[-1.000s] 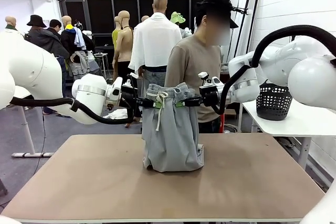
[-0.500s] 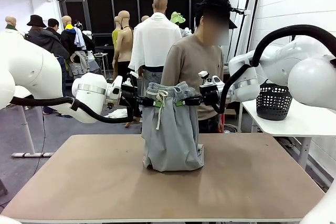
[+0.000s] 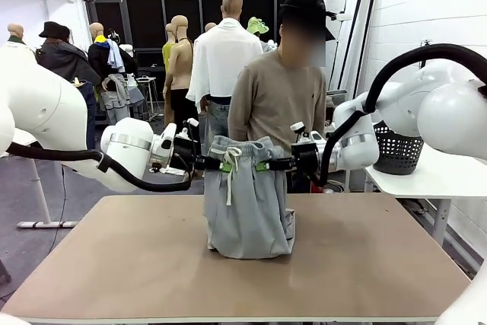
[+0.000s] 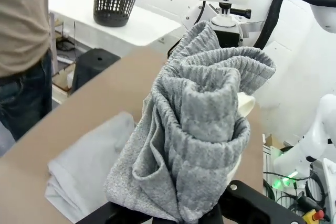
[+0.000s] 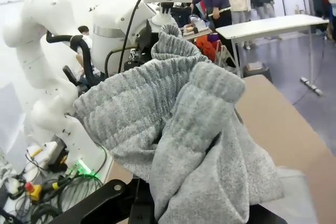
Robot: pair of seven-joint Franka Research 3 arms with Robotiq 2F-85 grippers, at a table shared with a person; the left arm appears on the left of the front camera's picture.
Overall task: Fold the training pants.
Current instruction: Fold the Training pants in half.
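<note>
I've got the training pants [image 3: 247,207] hanging by the waistband above the table [image 3: 114,264], lower end bunched on it; no readable print anywhere. Left gripper [image 3: 221,164] and right gripper [image 3: 266,164] are clamped on the waistband's ends, fingertips buried in grey cloth.

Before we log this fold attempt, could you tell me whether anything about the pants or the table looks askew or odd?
Nothing is damaged. The training pants hang from their waistband between the left gripper and the right gripper, both shut on it. The waistband is bunched, the white drawstring dangles loose, and the bottom fabric is crumpled on the table.
</note>
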